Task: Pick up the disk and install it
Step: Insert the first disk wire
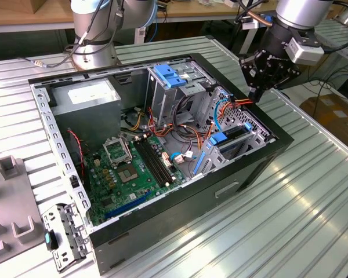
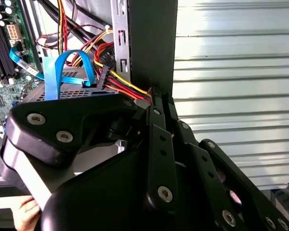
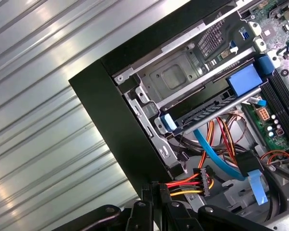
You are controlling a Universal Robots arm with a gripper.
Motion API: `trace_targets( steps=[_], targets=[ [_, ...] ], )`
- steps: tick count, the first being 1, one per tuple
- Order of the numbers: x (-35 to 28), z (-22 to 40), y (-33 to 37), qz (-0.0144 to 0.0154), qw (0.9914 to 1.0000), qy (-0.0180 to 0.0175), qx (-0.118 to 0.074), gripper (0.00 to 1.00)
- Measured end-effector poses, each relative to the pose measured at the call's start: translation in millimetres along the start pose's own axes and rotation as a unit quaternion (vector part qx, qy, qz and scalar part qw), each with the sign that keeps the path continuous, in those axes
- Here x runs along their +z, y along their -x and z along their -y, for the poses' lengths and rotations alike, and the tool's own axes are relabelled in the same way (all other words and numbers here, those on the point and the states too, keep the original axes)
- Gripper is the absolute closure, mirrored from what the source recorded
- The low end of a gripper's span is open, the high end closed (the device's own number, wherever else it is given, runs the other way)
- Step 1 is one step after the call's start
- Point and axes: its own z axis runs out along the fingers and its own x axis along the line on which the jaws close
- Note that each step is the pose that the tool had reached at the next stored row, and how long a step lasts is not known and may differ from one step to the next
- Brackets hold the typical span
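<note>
An open computer case (image 1: 162, 231) lies on its side on the ribbed metal worktop (image 1: 290, 220), its green circuit board (image 1: 133, 168) facing up. The robot arm's black hand (image 1: 256, 92) hangs over the case's far right corner in the exterior view, just above the top edge of the side wall, next to a bundle of red, orange and yellow wires (image 1: 235, 104). In both wrist views the fingers (image 2: 159, 125) stand nearly closed, their tips gripping the end of those wires (image 3: 190, 185).

The disk (image 1: 235, 136) sits inside the case, in the metal drive cage along the right wall, near the middle of that wall in the exterior view. Its blue plastic end tab (image 1: 218, 138) points toward the circuit board. In the first wrist view it appears as a dark slab (image 3: 207, 108) lying in the cage, with a blue tab at one end (image 3: 244, 79) and a smaller blue clip at the other (image 3: 167, 122). A light blue flat cable (image 3: 216, 154) runs beneath it.

At the far end of the case a blue latch (image 1: 171, 75) tops another drive cage, and a grey power box (image 1: 84, 98) fills the far left corner. A small metal bracket (image 1: 64, 234) lies on the worktop by the near left corner of the case.
</note>
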Motion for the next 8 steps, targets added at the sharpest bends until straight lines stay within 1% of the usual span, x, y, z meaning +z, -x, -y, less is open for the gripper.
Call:
trace_targets(
  steps=[4,8],
  targets=[
    [-0.3,-2.5,3.9,0.0,1.0,0.0001,0.002,0.83],
    [-0.4,-2.6,4.1,-0.0001,1.0,0.0002,0.003,0.83]
  ],
)
